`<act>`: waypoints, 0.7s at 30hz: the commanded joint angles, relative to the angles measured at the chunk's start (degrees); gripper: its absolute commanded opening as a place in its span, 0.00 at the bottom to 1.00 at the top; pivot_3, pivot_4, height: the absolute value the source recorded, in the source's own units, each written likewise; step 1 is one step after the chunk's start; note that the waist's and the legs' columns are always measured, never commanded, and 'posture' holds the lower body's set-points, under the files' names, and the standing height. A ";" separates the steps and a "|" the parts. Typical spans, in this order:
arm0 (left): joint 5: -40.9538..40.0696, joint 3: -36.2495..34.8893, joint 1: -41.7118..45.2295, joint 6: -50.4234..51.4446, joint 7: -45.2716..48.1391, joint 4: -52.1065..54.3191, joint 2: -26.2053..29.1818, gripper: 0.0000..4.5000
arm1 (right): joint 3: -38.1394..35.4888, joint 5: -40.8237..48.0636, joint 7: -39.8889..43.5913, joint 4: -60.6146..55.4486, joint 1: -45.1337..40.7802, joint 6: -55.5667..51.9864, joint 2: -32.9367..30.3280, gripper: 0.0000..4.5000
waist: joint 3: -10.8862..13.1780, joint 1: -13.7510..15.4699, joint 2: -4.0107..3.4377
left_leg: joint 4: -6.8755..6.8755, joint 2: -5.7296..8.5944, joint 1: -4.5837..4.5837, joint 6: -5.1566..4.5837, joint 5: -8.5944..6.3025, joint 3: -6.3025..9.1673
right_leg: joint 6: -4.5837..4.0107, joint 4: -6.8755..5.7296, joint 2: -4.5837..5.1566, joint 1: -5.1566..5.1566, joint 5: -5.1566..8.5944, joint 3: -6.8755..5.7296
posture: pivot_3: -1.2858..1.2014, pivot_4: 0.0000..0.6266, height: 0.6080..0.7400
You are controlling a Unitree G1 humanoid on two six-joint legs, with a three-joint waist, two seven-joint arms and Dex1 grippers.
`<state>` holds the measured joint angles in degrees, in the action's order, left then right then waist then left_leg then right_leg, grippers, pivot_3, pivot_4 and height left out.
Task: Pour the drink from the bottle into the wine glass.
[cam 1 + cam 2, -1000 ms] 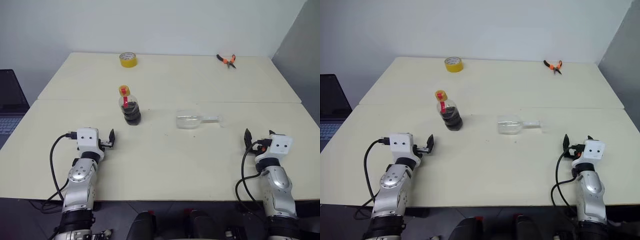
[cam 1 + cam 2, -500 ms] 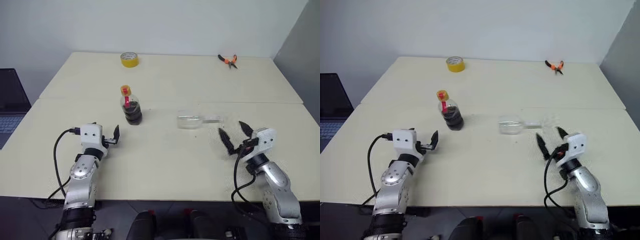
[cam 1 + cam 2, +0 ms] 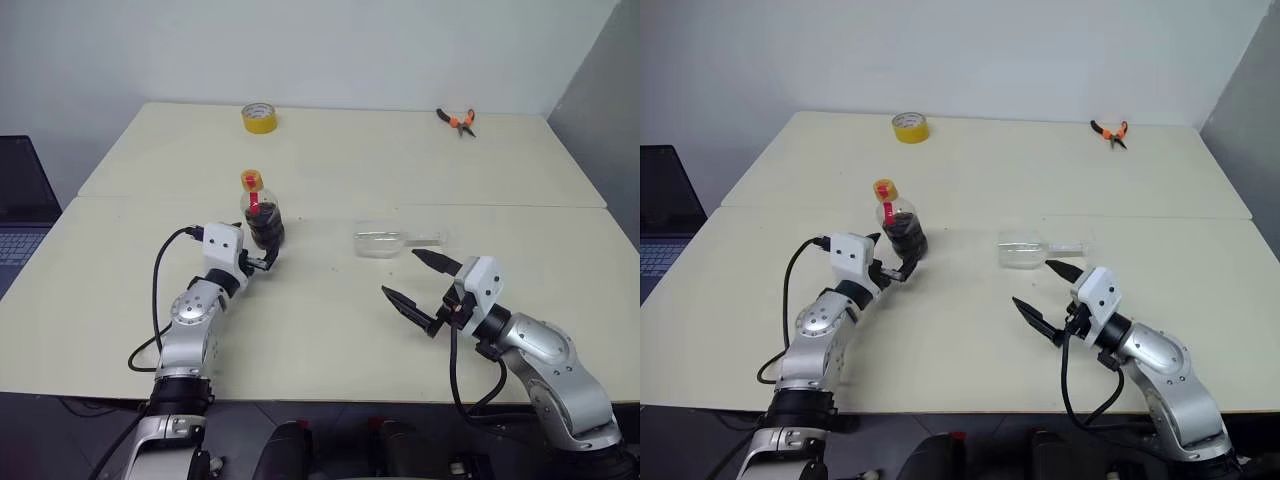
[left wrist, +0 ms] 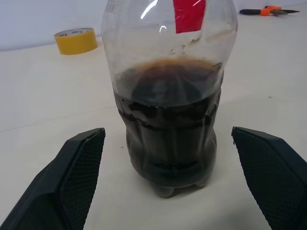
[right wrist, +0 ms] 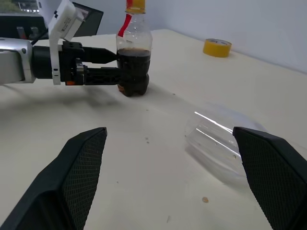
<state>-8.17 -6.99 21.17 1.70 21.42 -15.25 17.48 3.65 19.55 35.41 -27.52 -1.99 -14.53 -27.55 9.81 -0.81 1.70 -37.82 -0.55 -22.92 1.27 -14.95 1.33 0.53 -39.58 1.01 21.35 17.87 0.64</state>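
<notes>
The bottle (image 3: 262, 216) stands upright left of the table's middle, with a yellow cap, a red neck label and the dark drink (image 4: 168, 120) filling its lower half. My left gripper (image 3: 892, 256) is open, level at the bottle's base, with one finger on each side of it; I cannot tell whether they touch. The wine glass (image 3: 382, 241) lies on its side near the table's middle, its stem pointing right. My right gripper (image 3: 398, 271) is open and empty, just in front of the glass and pointing left.
A yellow tape roll (image 3: 257, 118) sits at the far left of the table (image 3: 330, 330) and orange pliers (image 3: 455, 120) at the far right. A laptop (image 3: 20, 200) stands beyond the table's left edge.
My left gripper moved forward and right until its fingers flank the bottle. My right arm swung left and turned, bringing its open gripper in front of the lying glass.
</notes>
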 commanded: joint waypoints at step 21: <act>-1.65 -1.37 13.20 -7.54 -0.74 -17.47 -3.29 0.99 | 0.83 -0.15 0.59 -2.37 -2.76 -0.91 0.80 1.00 | 0.02 0.45 0.03 | -0.02 0.02 -0.01 0.01 0.00 -0.01 | 0.02 0.01 0.00 0.01 -0.02 -0.01 | 0.52 0.24 1.00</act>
<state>-9.05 -7.62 33.04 -4.23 20.58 -32.77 14.22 4.61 19.19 36.05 -27.57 -3.91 -15.66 -26.81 9.83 -0.35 1.73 -37.84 -0.53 -22.94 1.28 -14.94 1.32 0.56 -39.56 1.01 21.37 17.86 0.64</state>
